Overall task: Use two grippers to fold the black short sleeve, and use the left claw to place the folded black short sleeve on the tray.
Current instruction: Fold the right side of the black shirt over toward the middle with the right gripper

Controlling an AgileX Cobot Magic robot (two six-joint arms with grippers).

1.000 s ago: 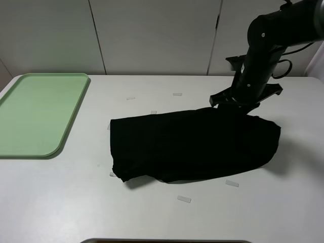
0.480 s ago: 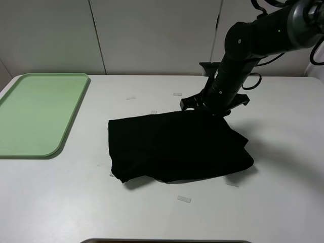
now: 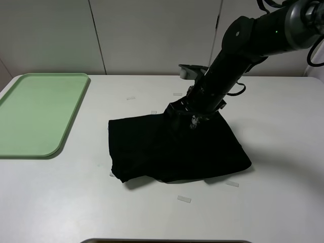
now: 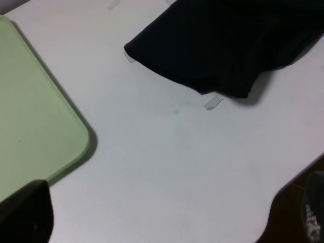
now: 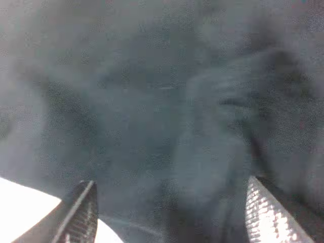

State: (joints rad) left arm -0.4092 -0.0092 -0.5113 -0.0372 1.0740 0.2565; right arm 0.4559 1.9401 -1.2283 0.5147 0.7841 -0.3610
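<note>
Tape strips (image 3: 184, 199) lie nearest us on the white table (image 3: 283, 212), just in front of the black short sleeve (image 3: 172, 152). The shirt lies near the table's middle, and its right side is gathered into a thicker fold. The left claw (image 4: 167, 223) is outside the high view. From its wrist camera we see its two fingers (image 4: 25, 212) set wide apart over bare table, holding nothing. The shirt's corner lies a little ahead of it, and the rounded corner of the green tray (image 4: 35, 116) is just beside it. Farther back, the right claw (image 3: 191, 120) is moving above the shirt's rear part. Its wrist camera shows us both fingertips (image 5: 81, 212) spread wide, with blurred black cloth filling the space between them. In the high view the tray (image 3: 35, 111) sits at the far left, well apart from the shirt
</note>
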